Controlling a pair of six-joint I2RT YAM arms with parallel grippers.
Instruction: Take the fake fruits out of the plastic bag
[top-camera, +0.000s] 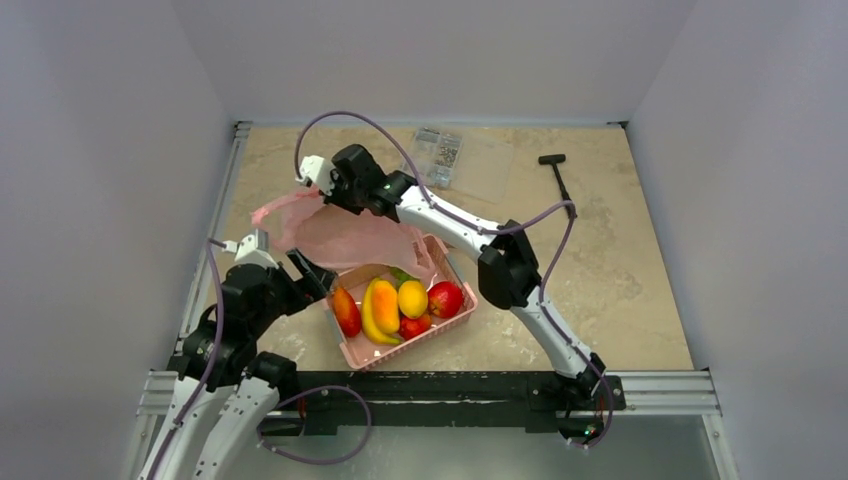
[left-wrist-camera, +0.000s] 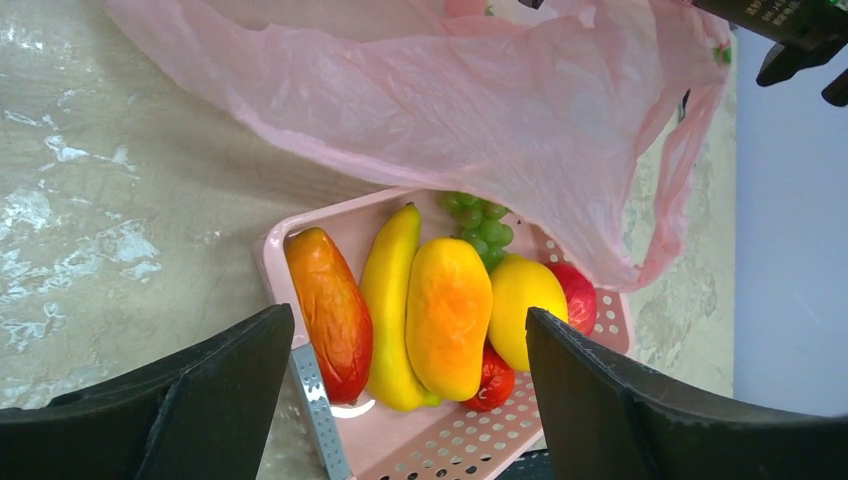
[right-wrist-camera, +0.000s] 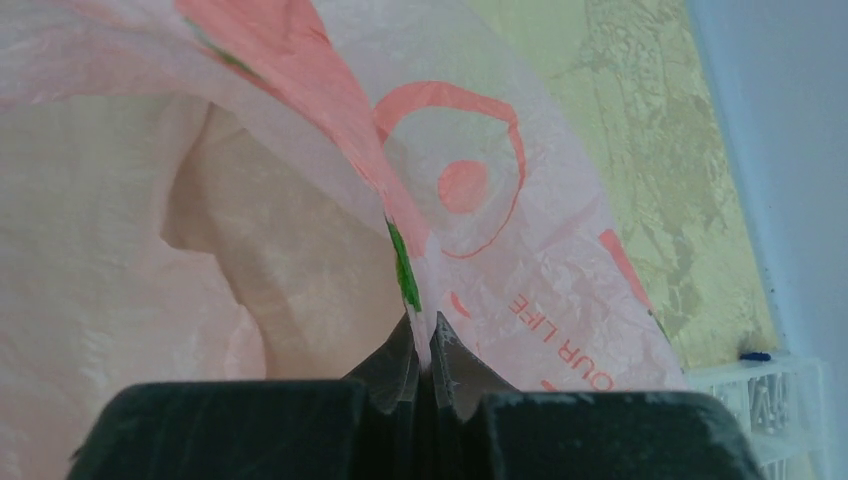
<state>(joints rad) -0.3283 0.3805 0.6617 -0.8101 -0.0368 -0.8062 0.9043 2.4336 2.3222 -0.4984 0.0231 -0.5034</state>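
The pink plastic bag (top-camera: 335, 232) hangs lifted above the table, draped over the far side of the pink basket (top-camera: 455, 318). My right gripper (top-camera: 318, 177) is shut on the bag's edge (right-wrist-camera: 415, 285), pinching it between its fingertips. The fake fruits lie in the basket: banana (left-wrist-camera: 392, 290), orange-yellow mango (left-wrist-camera: 447, 315), red-orange mango (left-wrist-camera: 325, 310), lemon (left-wrist-camera: 523, 300), red apple (left-wrist-camera: 577, 297), green grapes (left-wrist-camera: 480, 225), and a small red piece (left-wrist-camera: 493, 380). My left gripper (left-wrist-camera: 405, 400) is open and empty at the basket's near left end, its jaws wide apart.
A clear packet of small parts (top-camera: 440, 152) and a black tool (top-camera: 558, 175) lie at the far side of the table. A metal rail (top-camera: 200, 270) runs along the table's left edge.
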